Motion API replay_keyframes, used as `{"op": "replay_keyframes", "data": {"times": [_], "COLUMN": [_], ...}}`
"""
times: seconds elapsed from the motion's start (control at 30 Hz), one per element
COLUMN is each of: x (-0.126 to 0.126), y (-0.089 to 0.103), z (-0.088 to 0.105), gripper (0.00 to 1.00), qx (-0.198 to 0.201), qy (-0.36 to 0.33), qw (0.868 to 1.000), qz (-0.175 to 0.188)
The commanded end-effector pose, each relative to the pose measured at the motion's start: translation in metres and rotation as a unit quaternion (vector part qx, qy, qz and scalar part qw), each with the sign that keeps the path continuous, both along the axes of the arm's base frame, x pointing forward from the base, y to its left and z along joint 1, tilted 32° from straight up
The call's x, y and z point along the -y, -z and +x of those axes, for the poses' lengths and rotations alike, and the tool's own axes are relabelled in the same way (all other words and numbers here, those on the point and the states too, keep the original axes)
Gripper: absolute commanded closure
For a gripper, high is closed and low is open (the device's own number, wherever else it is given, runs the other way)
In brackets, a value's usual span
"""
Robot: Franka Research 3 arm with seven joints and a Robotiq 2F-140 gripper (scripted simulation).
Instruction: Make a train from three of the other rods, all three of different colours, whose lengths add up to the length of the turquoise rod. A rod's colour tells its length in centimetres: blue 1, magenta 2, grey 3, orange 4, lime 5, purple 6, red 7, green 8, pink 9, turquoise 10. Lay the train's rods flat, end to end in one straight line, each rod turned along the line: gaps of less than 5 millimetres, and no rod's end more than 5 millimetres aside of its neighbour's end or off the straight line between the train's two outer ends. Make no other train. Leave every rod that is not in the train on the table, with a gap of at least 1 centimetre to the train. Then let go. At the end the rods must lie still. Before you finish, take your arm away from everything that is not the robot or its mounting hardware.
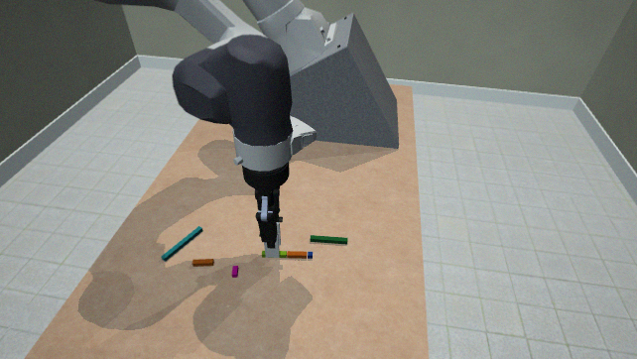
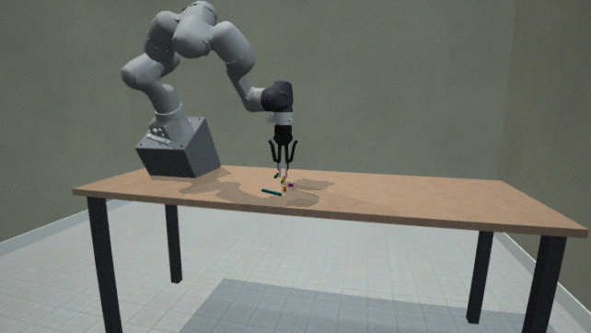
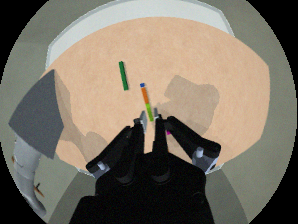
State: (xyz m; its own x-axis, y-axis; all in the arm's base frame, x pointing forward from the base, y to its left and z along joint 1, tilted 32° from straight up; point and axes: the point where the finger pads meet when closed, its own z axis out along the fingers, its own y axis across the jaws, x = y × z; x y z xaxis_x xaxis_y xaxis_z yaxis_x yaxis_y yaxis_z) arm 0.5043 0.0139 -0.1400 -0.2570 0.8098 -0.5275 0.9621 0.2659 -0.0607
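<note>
A lime rod (image 1: 283, 254) (image 2: 283, 181) (image 3: 149, 112), an orange rod (image 1: 297, 255) (image 3: 145, 95) and a blue rod (image 1: 310, 255) (image 3: 142, 85) lie flat end to end in what looks like one straight line. A thin light line shows between orange and blue in the top view; gap sizes are too small to tell. My gripper (image 1: 272, 252) (image 2: 283, 175) (image 3: 150, 114) is slightly open, its fingertips on either side of the lime rod with space between them and it. The turquoise rod (image 1: 182, 243) (image 2: 272, 192) lies apart, slanted.
A green rod (image 1: 328, 240) (image 2: 276, 176) (image 3: 123, 76) lies beside the line, toward the robot base. A second orange rod (image 1: 203, 262) (image 2: 284, 189) and a magenta rod (image 1: 235, 271) (image 2: 290, 185) (image 3: 168, 133) lie beyond the lime end, clearly apart from it.
</note>
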Motion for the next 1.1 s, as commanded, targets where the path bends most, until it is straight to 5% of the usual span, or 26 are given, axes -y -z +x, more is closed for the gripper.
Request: {"op": "replay_keyframes", "data": {"times": [0.0, 0.23, 0.6, 0.63, 1.07], "x": [-0.009, -0.029, -0.037, -0.037, -0.037], "y": [-0.015, -0.046, -0.059, -0.059, -0.059], "z": [-0.002, -0.006, -0.007, -0.007, -0.007], "gripper": [0.85, 0.85, 0.85, 0.0, 0.0], "qx": [-0.002, -0.002, -0.002, -0.002, -0.002], "qy": [0.0, 0.0, 0.0, 0.0, 0.0], "qw": [1.0, 1.0, 1.0, 1.0, 1.0], "qz": [-0.001, -0.001, -0.001, -0.001, -0.001]}}
